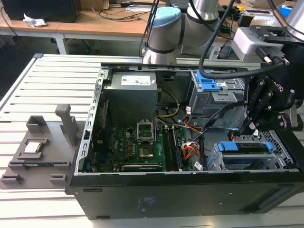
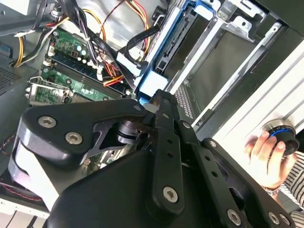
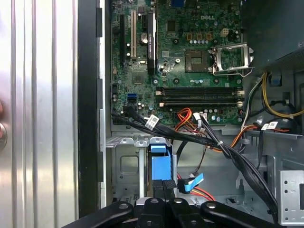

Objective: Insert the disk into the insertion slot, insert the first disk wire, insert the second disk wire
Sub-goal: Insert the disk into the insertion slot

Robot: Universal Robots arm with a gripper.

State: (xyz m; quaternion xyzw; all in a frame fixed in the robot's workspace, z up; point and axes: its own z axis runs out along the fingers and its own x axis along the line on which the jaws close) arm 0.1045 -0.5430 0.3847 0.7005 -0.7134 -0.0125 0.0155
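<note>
Exterior view: I've got gripper (image 1: 248, 127) low at exterior view's right, just above disk (image 1: 244, 147). Disk sits in slot (image 1: 214, 160) of low silver cage; motherboard (image 1: 137, 147) lies toward exterior view's left.

First wrist view: fingers (image 3: 161, 187) pressed together, nothing between them as far as I can make out. Tips right at disk's blue frame. Black cables (image 3: 190, 137) cross nearby.

Second wrist view: gripper tip close to blue frame. Person's hand (image 2: 265, 153) on knob (image 2: 281, 135) outside case.
</note>
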